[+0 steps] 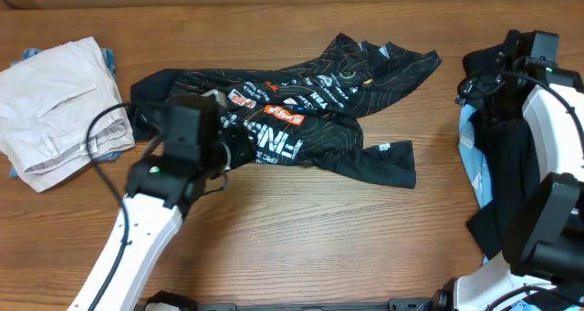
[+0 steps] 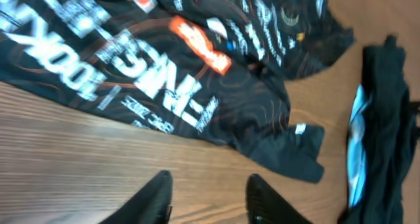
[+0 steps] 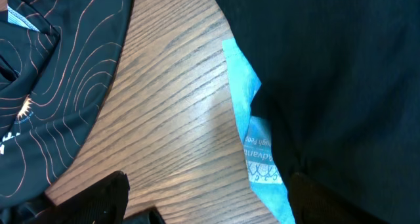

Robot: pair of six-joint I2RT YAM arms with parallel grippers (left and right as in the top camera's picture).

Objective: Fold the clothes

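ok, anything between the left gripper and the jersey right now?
Nothing visible. From the left wrist camera, only bare table separates the open left gripper from the jersey. The black garment lies off to the side.

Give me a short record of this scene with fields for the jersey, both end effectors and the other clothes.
jersey: black patterned jersey, crumpled mid-table, unfolded
left end effector: open, empty, over bare wood beside the jersey
right end effector: open, empty, above the black garment's blue edge
other clothes: beige trousers on the left; black garment on the right
surface: wooden table
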